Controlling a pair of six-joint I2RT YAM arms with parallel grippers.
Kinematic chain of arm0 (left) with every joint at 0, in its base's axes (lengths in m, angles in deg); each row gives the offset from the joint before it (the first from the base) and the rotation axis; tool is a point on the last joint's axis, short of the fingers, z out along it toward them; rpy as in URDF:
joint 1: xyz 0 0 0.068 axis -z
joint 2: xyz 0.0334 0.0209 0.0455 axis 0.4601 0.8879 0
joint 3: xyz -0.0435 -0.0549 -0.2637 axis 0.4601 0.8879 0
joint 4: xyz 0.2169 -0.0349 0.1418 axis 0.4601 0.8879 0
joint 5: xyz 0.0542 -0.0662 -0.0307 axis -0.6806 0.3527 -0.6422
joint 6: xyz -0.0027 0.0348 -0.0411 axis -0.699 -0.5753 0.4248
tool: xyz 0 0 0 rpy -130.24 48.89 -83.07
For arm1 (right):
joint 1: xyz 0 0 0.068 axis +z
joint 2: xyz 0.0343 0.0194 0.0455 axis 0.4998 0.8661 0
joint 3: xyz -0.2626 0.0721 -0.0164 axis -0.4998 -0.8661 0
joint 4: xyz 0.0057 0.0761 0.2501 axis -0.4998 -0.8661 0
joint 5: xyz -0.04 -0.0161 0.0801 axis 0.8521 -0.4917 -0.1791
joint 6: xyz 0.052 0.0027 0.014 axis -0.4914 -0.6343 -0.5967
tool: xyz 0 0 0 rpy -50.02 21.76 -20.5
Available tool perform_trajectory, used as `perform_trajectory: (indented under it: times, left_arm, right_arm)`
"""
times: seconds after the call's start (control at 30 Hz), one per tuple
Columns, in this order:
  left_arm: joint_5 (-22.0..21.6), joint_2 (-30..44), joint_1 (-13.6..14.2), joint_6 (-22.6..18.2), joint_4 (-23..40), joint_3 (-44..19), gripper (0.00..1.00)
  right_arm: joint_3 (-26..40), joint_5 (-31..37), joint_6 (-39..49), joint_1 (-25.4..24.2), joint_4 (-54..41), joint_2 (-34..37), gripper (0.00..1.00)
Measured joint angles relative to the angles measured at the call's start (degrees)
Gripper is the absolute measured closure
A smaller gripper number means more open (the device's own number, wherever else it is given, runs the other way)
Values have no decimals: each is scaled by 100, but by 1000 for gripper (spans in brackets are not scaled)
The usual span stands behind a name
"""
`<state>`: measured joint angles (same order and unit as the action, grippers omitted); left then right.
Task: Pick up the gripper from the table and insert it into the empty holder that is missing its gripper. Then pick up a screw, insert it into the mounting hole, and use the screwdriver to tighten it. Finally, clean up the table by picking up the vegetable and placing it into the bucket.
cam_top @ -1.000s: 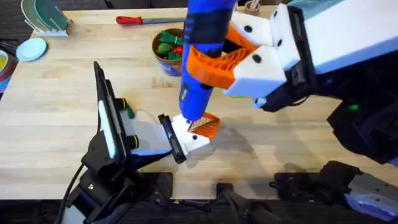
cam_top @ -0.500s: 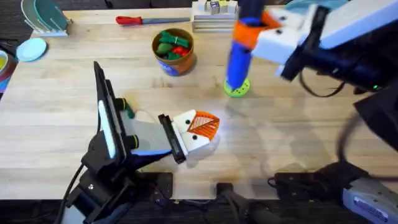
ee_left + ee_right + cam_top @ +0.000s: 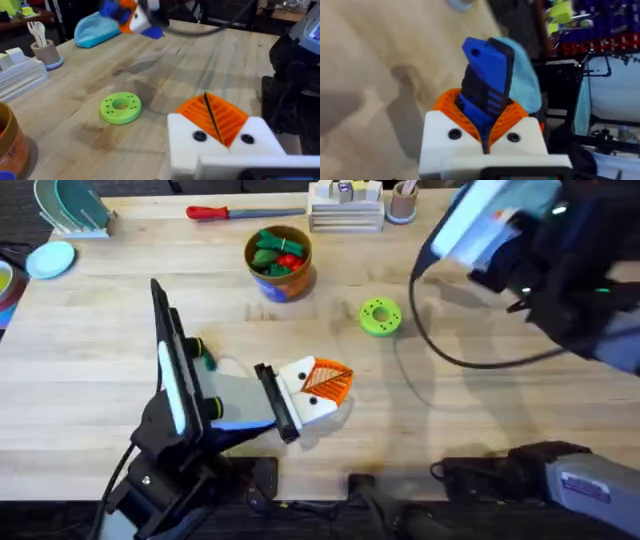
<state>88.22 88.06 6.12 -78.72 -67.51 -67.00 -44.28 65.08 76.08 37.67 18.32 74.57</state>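
The screwdriver (image 3: 485, 85) is a fat blue tube, and it looks heavy and hard, with a ribbed black patch that should keep it from slipping. The right gripper (image 3: 484, 131) squeezes it tight around its middle between two orange ribbed pads (image 3: 512, 116), which seems a good place to hold because the weight sits even there. In the right wrist view its long way runs across the fingers, with the blunt back end toward the top of the view; its thin metal tip cannot be seen. From overhead it is far over on the right arm's side of the green ring (image 3: 380, 317), high above the table (image 3: 470, 420) and well apart from the ring. The green ring lies flat on the wood. On the ring's other side, toward the left arm, sits the left gripper (image 3: 322, 383), low over the table. Its white holder (image 3: 220, 150) has both orange pads (image 3: 220, 117) in place, and they are pressed together with nothing between them. Past the ring, toward the back of the table, stands the bucket (image 3: 279, 275) with the green vegetable (image 3: 266, 248) and a red toy (image 3: 289, 259) inside it.
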Motion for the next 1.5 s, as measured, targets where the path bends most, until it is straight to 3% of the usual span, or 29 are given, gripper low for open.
perform_trajectory:
  times: [0.2,0.47,0.57,0.6,0.67,0.77,0.87,0.9,0.97,1.1,1.17,1.5]
  left_arm:
    - [0,0,0,0,-2,0,993]
    - [0,0,0,0,0,0,993]
    - [2,0,0,0,-1,0,993]
    - [2,0,0,1,-1,0,993]
    - [2,0,0,0,0,0,993]
    - [2,-2,0,0,0,0,993]
    - [2,0,0,-2,-2,0,986]
    - [0,0,2,-16,-1,0,940]
    - [4,0,4,-37,-2,0,699]
    - [5,0,11,-15,-2,0,65]
    - [4,0,11,-20,-2,0,13]
    - [-171,0,11,83,-7,0,8]
  right_arm:
    - [0,349,1223,2,-55,1109,982]
    - [10,500,1725,57,-7,1900,970]
    - [34,549,1787,154,-43,1918,847]
    - [44,577,1789,187,-76,1917,750]
    - [83,618,1814,239,-126,1916,509]
    - [245,709,1861,306,-174,1880,72]
    - [310,718,1866,328,-321,1850,13]
    - [313,724,1866,330,-329,1850,11]
    - [317,726,1862,334,-339,1850,10]
    - [317,751,1559,334,-361,1821,11]
    - [303,763,1237,334,-361,1794,10]
    - [186,620,-1536,356,-398,1065,10]
